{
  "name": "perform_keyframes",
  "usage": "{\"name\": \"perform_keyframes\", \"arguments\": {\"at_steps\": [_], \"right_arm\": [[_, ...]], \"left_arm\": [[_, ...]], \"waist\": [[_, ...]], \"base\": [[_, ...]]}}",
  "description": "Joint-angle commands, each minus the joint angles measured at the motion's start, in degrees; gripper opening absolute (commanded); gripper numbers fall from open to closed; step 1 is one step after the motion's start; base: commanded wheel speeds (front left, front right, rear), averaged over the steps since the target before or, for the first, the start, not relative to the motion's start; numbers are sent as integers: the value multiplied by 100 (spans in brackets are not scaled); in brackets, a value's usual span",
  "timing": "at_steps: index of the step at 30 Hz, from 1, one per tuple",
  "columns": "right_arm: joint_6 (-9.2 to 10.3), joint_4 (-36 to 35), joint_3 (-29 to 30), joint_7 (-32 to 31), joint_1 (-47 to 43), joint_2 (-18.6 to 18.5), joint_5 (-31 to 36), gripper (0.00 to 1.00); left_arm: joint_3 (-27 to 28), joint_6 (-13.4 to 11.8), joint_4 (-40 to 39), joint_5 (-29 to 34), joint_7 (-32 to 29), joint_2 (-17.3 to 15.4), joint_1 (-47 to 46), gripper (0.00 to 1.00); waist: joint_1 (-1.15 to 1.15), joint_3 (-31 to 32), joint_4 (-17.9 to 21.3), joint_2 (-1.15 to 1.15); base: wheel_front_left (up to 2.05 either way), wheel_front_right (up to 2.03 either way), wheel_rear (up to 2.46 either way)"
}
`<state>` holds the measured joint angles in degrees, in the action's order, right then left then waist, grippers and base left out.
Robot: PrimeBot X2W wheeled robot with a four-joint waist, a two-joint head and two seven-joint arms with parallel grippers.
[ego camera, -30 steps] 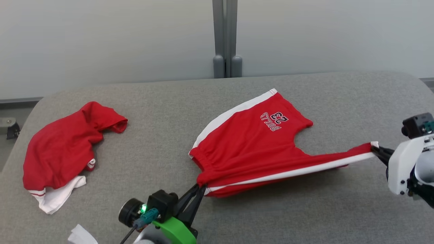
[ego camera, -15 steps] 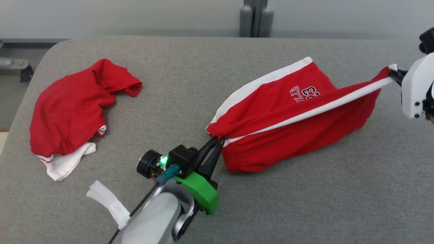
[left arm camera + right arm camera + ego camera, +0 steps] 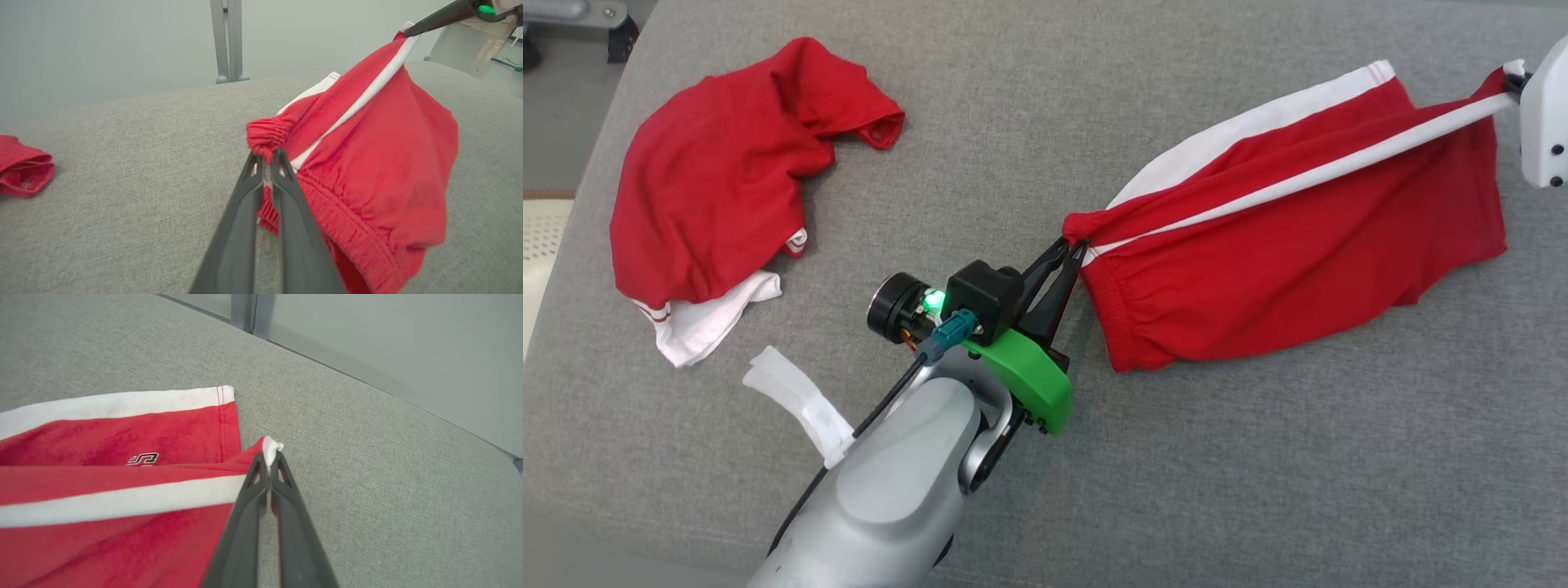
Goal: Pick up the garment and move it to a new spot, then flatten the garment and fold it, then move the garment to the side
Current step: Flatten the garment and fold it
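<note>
The garment, red shorts with white side stripes, hangs stretched between my two grippers above the grey table. My left gripper is shut on the gathered elastic waistband, seen bunched above the tips in the left wrist view. At the far right my right gripper is shut on the white-striped leg corner, pinched at the tips in the right wrist view. The lower leg of the garment lies flat on the table with part of its printed logo showing. The front panel sags below the taut stripe.
A second crumpled red garment with white trim lies at the table's left end, its edge also in the left wrist view. A white strap sticks out from my left forearm. A grey post stands behind the table against a pale wall.
The head camera has tilted down and shifted. Both grippers have drawn the shorts across the table, the upper leg folding over so the logo is covered in the head view.
</note>
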<state>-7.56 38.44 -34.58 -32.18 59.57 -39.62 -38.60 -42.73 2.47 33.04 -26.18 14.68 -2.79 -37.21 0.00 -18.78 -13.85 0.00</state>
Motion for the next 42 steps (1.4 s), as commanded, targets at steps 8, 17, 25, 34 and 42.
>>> {"name": "perform_keyframes", "arguments": {"at_steps": [8,17,25,34,42], "right_arm": [[14,590,-320,288,647,-67,-29,0],[13,949,-682,684,1092,0,-124,0],[11,1410,-863,1159,1404,178,-129,100],[11,1804,-847,2179,1217,413,-387,100],[10,1471,-753,3485,414,653,-1063,100]], "left_arm": [[-596,-340,-34,-624,51,-28,-545,0],[-890,-593,-164,-960,54,-27,-862,0],[-917,-822,-185,-1128,55,-24,-1000,100],[-422,-1047,-146,-940,54,-24,-714,100],[625,-1008,-240,-479,54,-55,-132,100]], "waist": [[0,-627,-358,0],[0,-847,-451,0],[0,-897,-418,0],[0,-525,-204,0],[0,160,191,0]], "base": [[0,0,0],[0,0,0],[0,0,0],[0,0,0],[0,0,0]]}}
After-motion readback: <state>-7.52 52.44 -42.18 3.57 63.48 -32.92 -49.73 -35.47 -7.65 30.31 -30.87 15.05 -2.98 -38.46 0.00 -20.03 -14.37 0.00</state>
